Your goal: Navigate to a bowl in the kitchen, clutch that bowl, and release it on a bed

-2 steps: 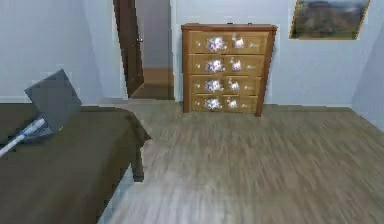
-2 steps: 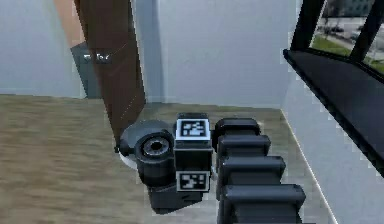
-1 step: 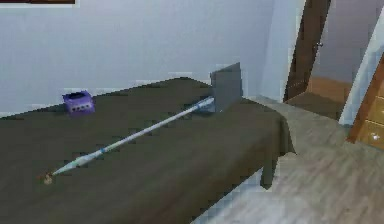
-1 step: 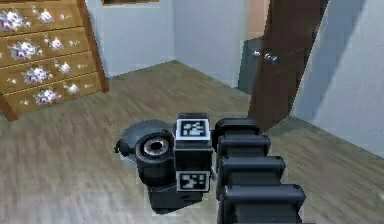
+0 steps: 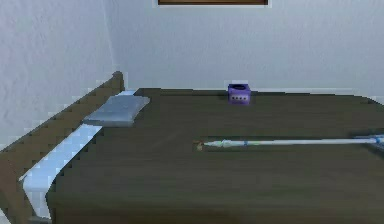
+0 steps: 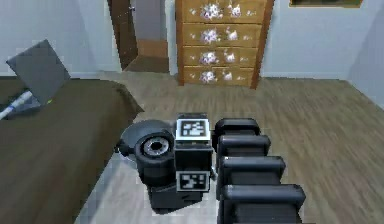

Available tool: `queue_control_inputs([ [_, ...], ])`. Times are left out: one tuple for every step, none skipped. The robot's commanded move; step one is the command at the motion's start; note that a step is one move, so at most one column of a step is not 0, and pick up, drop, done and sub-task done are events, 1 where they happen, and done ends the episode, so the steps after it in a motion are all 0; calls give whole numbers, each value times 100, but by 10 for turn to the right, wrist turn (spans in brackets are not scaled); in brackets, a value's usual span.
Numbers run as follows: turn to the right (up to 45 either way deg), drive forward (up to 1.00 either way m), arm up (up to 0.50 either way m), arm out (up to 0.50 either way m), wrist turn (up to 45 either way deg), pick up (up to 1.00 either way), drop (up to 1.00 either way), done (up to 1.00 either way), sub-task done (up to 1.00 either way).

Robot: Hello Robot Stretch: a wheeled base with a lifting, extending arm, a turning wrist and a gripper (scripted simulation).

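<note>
Hovering gripper (image 6: 148, 150) just beside bed (image 6: 70, 115) edge — dresser (image 6: 222, 40) well beyond it | purple box (image 5: 238, 92) on bed | whether it grips anything: cannot tell

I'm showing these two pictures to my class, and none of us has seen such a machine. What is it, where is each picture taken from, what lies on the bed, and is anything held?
This is a simulated wheeled robot with one extending arm. The forward view looks ahead from the robot: a bed with a dark cover carries a grey pillow, a small purple box and a long pale blue stick. The arm side view looks out sideways from the robot's body: the dark blocks are the arm, the white squares are markers, and left of them sits the gripper. A wooden dresser stands beyond. I cannot tell whether the gripper holds anything.
</note>
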Motion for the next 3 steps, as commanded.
queue_control_inputs([
  [-150, 0, 0, 0, 0, 0, 0, 0, 0],
  [0, 25, 0, 0, 0, 0, 0, 0, 0],
  [-300, 0, 0, 0, 0, 0, 0, 0, 0],
])
